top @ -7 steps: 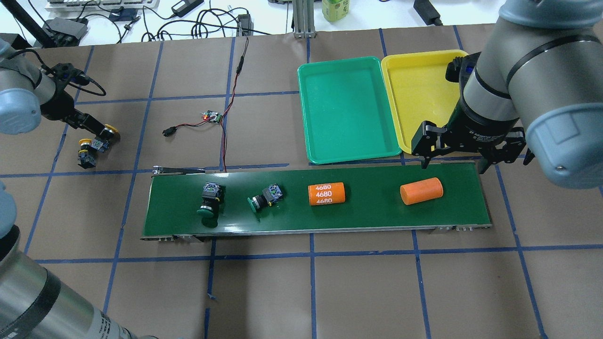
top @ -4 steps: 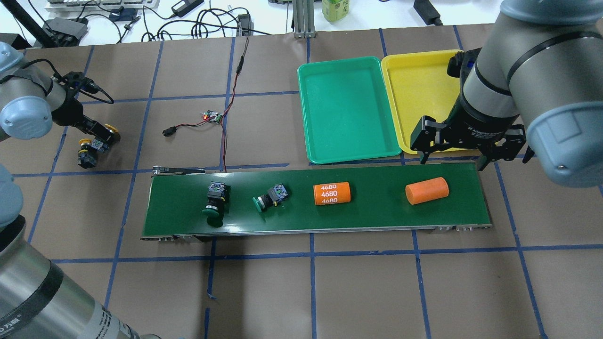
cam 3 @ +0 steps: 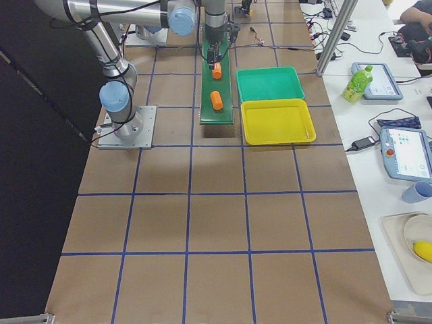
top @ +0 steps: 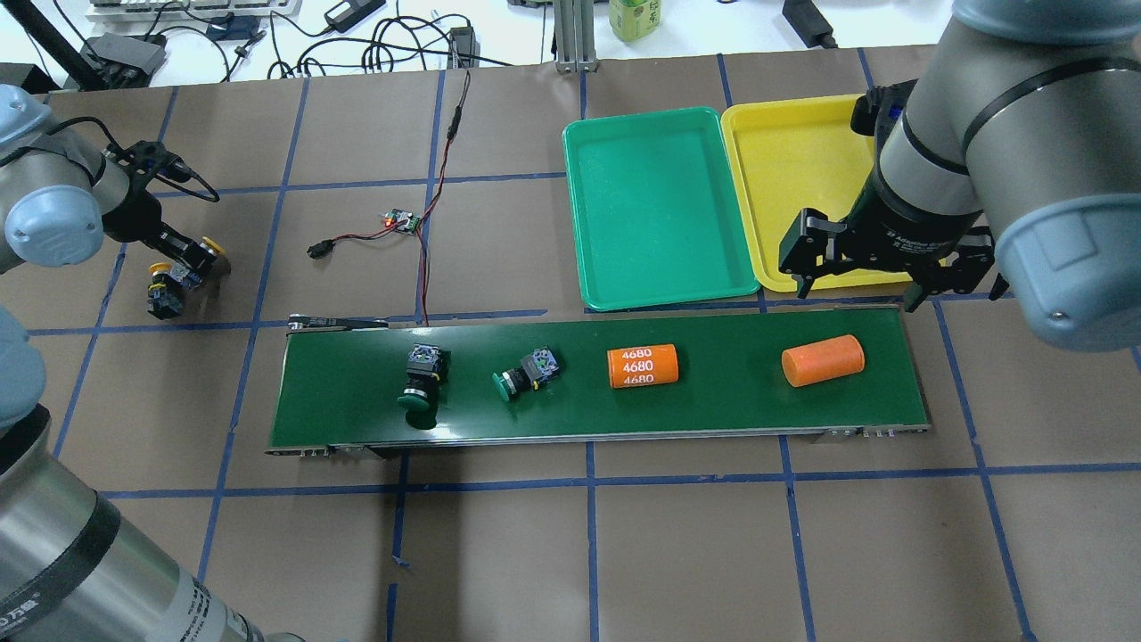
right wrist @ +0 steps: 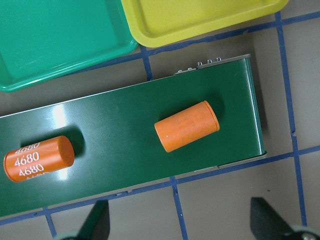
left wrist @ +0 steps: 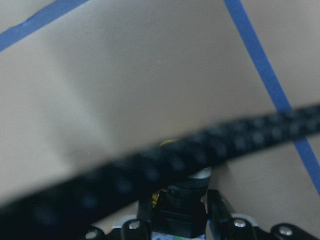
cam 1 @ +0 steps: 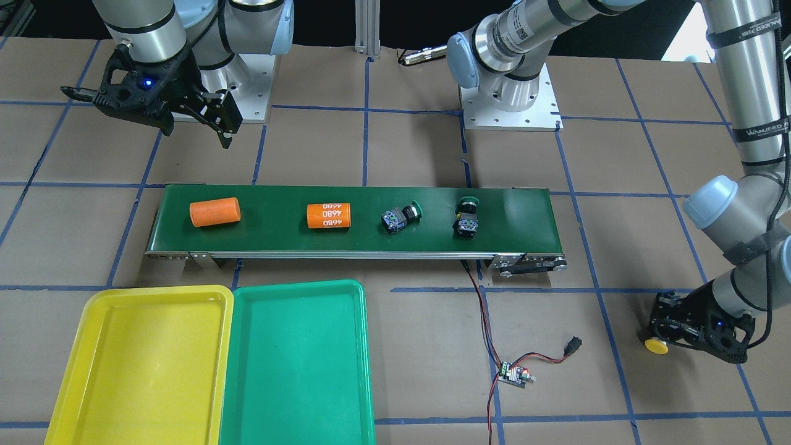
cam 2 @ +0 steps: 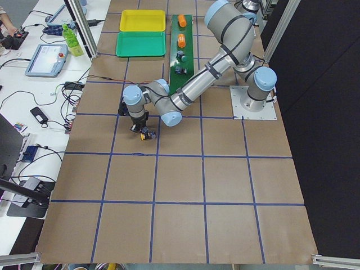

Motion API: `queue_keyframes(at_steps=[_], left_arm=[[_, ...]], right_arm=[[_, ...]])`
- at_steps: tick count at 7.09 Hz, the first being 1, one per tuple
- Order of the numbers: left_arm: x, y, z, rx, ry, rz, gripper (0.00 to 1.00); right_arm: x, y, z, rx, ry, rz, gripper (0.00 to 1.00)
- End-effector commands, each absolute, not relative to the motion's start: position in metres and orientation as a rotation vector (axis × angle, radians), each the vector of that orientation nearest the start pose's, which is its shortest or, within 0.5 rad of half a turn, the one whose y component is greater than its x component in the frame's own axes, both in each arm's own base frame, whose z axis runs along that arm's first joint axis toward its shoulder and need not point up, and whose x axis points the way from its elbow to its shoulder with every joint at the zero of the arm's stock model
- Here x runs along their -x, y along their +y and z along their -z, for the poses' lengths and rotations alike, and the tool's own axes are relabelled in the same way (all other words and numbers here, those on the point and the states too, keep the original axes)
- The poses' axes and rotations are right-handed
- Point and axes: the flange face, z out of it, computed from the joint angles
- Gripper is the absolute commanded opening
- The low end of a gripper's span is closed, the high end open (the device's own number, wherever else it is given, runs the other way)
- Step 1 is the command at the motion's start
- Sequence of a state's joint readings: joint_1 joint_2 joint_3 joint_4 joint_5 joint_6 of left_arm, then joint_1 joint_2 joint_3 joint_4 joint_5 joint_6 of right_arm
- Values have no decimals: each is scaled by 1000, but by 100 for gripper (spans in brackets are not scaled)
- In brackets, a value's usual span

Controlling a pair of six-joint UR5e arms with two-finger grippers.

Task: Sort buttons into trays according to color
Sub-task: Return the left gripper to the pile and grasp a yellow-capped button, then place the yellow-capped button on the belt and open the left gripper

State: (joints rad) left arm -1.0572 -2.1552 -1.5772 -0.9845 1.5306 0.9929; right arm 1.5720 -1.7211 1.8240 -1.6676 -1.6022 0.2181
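Two green-capped buttons (top: pixel 421 379) (top: pixel 528 373) lie on their sides on the dark-green belt (top: pixel 713 401). Left of the belt, my left gripper (top: pixel 189 257) is low over the table, closing on a yellow-capped button (top: pixel 207 248); the wrist view shows its body (left wrist: pixel 184 212) between the fingers. A second yellow button (top: pixel 163 292) lies just beside it. My right gripper (top: pixel 857 294) hangs open and empty above the belt's right end, at the near edge of the yellow tray (top: pixel 784 169). The green tray (top: pixel 660 209) sits next to it; both are empty.
Two orange cylinders (top: pixel 643 366) (top: pixel 823 360) ride on the belt's right half, one marked 4680. A small circuit board (top: pixel 403 220) with red-black wires lies behind the belt's left end. Blue tape lines grid the brown table.
The buttons and cylinders on the belt have shifted to the right. The left gripper moved down and began closing on the yellow button. The right gripper moved slightly back, staying open.
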Motion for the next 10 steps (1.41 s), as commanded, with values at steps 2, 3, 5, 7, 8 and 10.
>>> queue_keyframes(at_steps=[2,3,5,7,8,10], left_arm=[[-85,-605,-304,-497,3174,-87,0],[-33,-575,-319,-418,3180,-94,0],[30,-500,-294,-165,3207,-169,0],[71,-480,-278,-35,3199,-195,0],[92,-477,-270,65,3187,-231,6],[105,-470,-262,91,3180,-249,100]], right_arm=[[-129,-429,-442,-364,3151,32,100],[-129,-428,-442,-365,3152,30,100],[-130,-428,-443,-367,3152,33,100],[-130,-428,-442,-533,3122,34,100],[-130,-428,-441,-563,3119,30,100],[-130,-429,-442,-568,3117,33,100]])
